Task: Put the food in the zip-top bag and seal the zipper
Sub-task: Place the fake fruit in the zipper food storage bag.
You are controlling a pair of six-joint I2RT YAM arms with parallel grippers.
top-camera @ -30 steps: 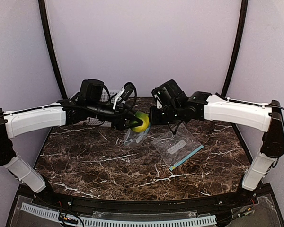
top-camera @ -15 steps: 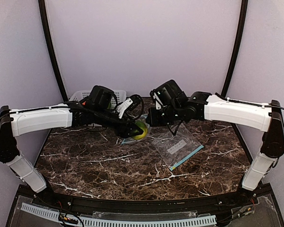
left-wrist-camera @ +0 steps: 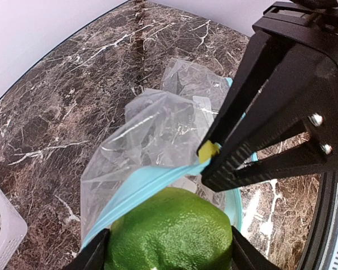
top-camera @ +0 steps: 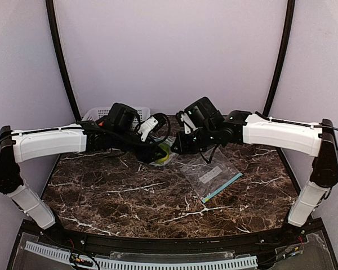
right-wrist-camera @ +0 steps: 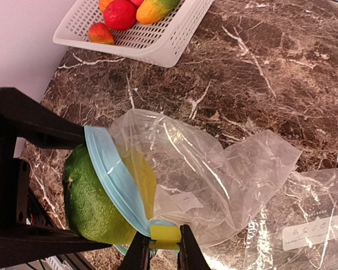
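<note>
We have the left fingers clamped on the green fruit, which is partway through the mouth of the zip-top bag. Right fingers pinch the bag's blue zipper rim at the yellow slider. Other fruit sits in the white basket, well apart from the bag.

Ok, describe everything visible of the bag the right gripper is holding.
The zip-top bag is clear, crinkled plastic with a light blue zipper rim and a yellow slider. The right gripper pinches that slider, holding the mouth open. The green fruit sits partway in the mouth, against the rim. The bag's body trails onto the marble table.
</note>
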